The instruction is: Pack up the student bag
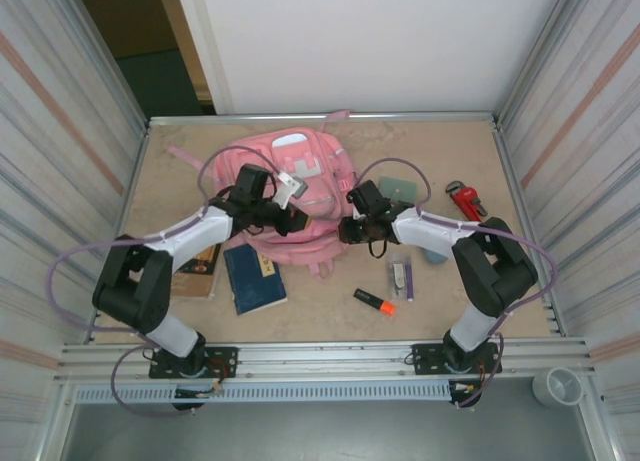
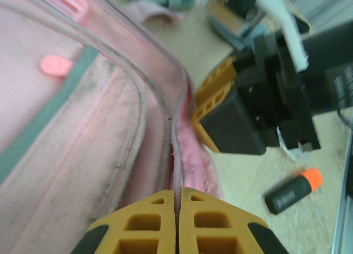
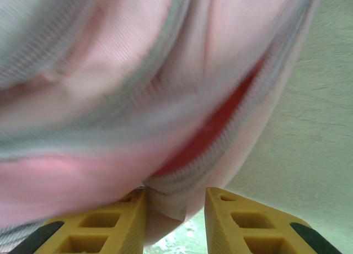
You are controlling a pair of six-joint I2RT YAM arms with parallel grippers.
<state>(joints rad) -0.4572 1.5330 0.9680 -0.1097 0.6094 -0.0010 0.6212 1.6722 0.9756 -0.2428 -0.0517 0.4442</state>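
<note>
A: Where does the student bag (image 1: pixel 290 186) lie?

B: Flat on the tan table (image 1: pixel 330 321), at the middle near the back edge, pink, with its front pockets facing up.

A: And the grippers?

B: Both are at its near edge. The left gripper (image 2: pixel 176 207) has its fingers pressed together on the zip seam of the bag. The right gripper (image 3: pixel 175 210) has its fingers apart, and a fold of pink fabric hangs between them, against the left one.

A: What about the room?

B: Ribbed side walls (image 1: pixel 60 131) stand left and right, with a plain white back wall (image 1: pixel 380 41) behind.

A: What else is on the table?

B: A blue notebook (image 1: pixel 253 276) lies just in front of the bag, beside a brown book (image 1: pixel 200 266) half covered by the left arm. An orange highlighter (image 1: pixel 374 301) lies nearer the front. A green pouch (image 1: pixel 400 189) sits right of the bag, and a red wrench (image 1: pixel 466 199) lies further right. A clear cup stands off the table at the front right.

A: Does anything block the bag?

B: Both arms reach over its lower part.
</note>
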